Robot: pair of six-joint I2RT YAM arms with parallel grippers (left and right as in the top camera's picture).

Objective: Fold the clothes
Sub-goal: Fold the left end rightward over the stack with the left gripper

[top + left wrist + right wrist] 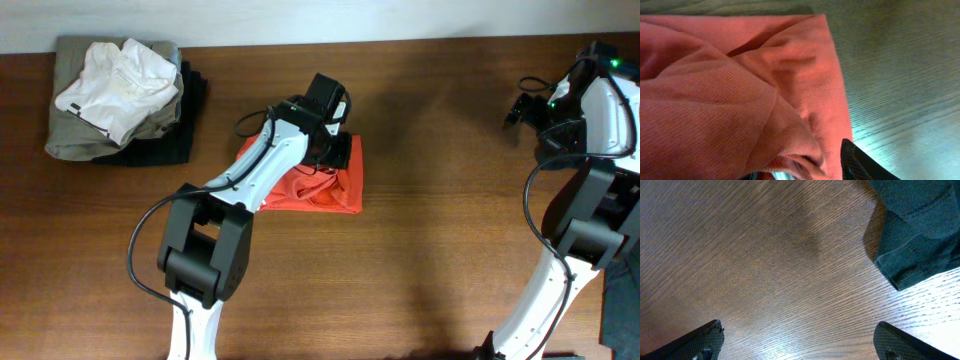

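Note:
The red-orange T-shirt (335, 190) lies folded into a small rectangle at the table's middle. My left gripper (335, 150) is down on its far part. In the left wrist view a bunched fold of the shirt (740, 100) rises between the fingers (800, 172), which are half open; only the right fingertip shows clearly. My right gripper (520, 108) hangs at the far right, open and empty over bare wood (800, 342). A dark navy garment (915, 230) lies at the upper right of the right wrist view, apart from the fingers.
A pile of clothes sits at the back left: a white garment (120, 75) on an olive one (70, 135), with a dark one (185, 125) beneath. The table's back edge runs along the top of the overhead view.

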